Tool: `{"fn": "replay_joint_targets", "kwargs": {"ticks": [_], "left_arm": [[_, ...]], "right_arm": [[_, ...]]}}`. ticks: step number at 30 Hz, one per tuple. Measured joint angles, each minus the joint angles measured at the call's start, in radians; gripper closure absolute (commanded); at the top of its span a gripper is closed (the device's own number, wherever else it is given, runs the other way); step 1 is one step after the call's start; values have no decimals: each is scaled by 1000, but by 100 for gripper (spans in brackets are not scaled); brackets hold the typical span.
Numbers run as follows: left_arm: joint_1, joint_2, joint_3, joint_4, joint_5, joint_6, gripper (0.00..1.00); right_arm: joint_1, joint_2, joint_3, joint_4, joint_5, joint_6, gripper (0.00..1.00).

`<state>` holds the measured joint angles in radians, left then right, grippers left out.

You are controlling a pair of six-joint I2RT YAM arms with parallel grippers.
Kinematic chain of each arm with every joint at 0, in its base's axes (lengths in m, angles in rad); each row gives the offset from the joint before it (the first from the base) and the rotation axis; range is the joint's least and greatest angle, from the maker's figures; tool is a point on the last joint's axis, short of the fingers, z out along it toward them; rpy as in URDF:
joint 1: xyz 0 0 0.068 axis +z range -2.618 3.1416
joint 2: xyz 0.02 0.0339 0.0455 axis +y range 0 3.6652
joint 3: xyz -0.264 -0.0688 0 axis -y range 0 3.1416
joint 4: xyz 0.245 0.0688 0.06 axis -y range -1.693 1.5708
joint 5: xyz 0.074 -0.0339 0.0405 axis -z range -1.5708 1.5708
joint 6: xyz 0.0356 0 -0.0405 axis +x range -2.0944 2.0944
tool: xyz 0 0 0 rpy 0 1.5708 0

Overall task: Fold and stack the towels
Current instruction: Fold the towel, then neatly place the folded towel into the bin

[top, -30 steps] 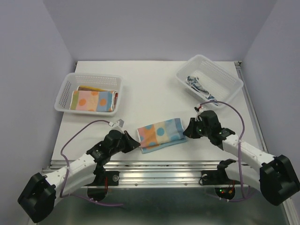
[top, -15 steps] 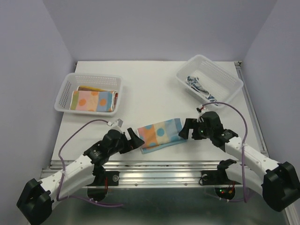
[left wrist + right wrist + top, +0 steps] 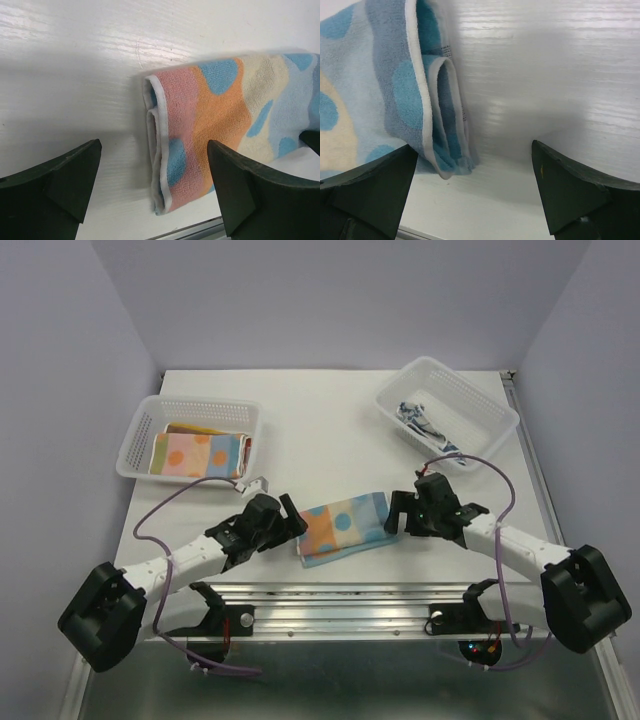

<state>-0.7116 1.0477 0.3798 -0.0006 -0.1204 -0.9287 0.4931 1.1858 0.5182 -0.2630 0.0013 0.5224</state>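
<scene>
My left end effector (image 3: 289,516) spread, empty | my right end effector (image 3: 397,512) spread, empty | folded towel (image 3: 343,526) flat on desk (image 3: 320,430), one end inside each opening | risk: I pinch only top layers, fold spills open when lifted

The towel (image 3: 343,528) carries pink, orange, cream and blue squares with dots, edged white.
</scene>
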Motion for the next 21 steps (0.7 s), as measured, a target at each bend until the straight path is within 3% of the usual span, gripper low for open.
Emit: {"fn": "replay_joint_targets", "kwargs": {"ticks": [9,18,21], "left_arm": [[-2,105,32,75,18,11,10],[-62,195,64,110,23,4,41],[-86,234,84,116,17,-7,58]], "right_arm": [[0,-23,0,-73,100,17,0],[0,-46,-1,-85,114,21,0],[0,-72,-3,-88,116,21,0]]}}
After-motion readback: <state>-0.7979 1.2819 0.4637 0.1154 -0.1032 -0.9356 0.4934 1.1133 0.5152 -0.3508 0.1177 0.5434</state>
